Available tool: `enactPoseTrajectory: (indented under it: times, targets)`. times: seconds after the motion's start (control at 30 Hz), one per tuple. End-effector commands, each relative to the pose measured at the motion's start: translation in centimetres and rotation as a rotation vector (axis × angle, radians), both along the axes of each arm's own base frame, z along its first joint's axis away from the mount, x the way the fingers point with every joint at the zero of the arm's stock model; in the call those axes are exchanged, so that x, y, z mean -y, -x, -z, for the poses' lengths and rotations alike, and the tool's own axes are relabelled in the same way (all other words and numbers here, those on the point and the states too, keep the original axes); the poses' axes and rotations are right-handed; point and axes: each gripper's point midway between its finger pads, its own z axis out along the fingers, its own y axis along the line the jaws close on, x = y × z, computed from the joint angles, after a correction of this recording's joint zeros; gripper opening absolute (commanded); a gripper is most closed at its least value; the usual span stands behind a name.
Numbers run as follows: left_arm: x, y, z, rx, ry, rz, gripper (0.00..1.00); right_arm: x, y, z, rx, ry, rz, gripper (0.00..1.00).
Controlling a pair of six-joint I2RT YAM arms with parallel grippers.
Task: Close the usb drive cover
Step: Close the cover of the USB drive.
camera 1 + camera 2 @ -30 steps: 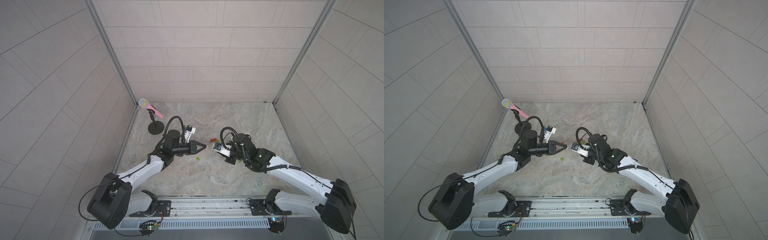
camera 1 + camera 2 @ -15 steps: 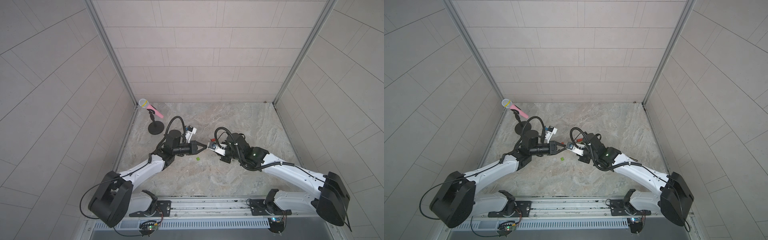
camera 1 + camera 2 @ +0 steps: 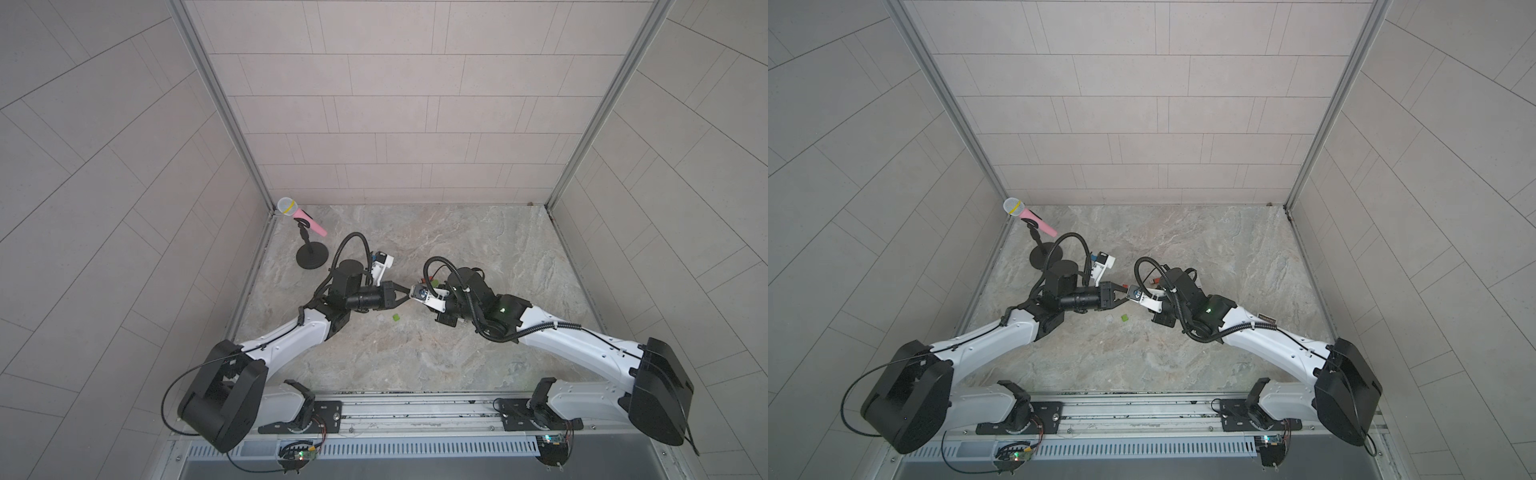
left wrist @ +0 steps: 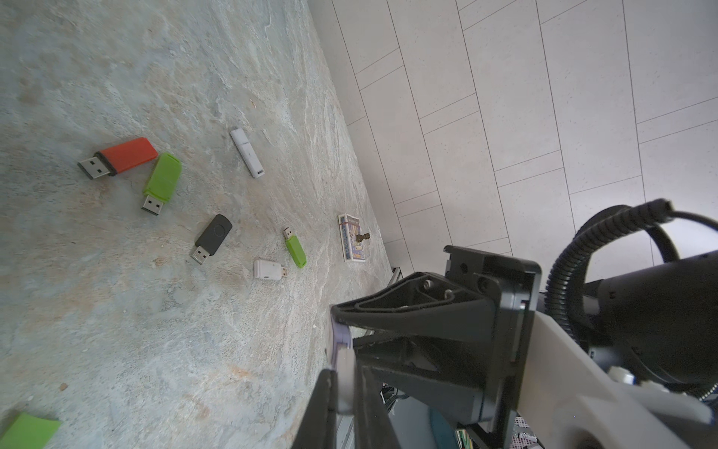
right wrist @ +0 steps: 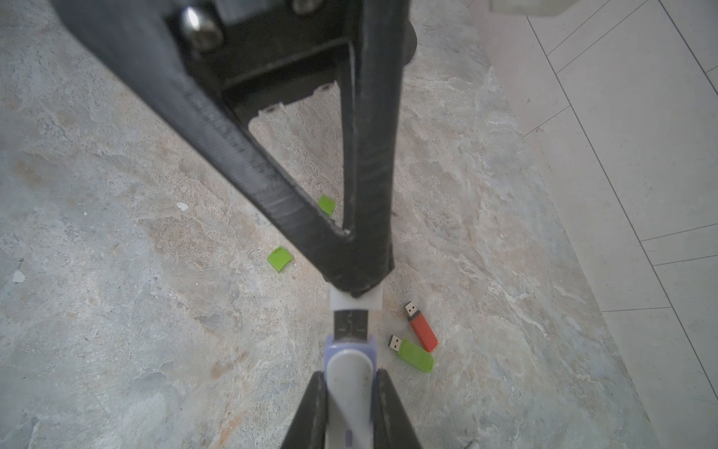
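Stone-patterned tabletop (image 5: 116,311); white cap (image 5: 355,301) is facing plug (image 5: 351,324) above it.
My left claw (image 5: 358,283) is pinching the white cap right at the bare plug of the lavender usb drive (image 5: 351,361), which my right claw (image 5: 351,383) is clamping; I should be pushing straight along the plug.

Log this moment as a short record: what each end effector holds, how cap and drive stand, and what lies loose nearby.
left end effector: shut on white cap
right end effector: shut on usb drive
connector: bare, its tip at the cap's mouth, most of it exposed
closure: not yet done
loose on table: red drive and green drive, both uncapped; green cap
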Motion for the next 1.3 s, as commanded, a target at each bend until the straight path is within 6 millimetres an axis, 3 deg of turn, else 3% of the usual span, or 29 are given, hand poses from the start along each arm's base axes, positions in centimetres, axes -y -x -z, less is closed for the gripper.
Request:
enactPoseTrajectory:
  times: [0.0, 0.6, 1.27]
  targets:
    - [0.5, -0.3, -0.9, 0.041, 0.019, 0.011, 0.04, -0.9, -0.5, -2.0, 0.036, -0.051, 0.006, 0.2]
    - [0.7, 0.3, 0.7, 0.007, -0.022, 0.037, 0.04, -1.7, -0.6, -3.8, 0.069, -0.054, -0.011, 0.19]
    - [1.0, 1.0, 0.7, -0.012, -0.01, 0.073, 0.04, -3.5, -0.4, -5.8, 0.097, -0.124, -0.069, 0.19]
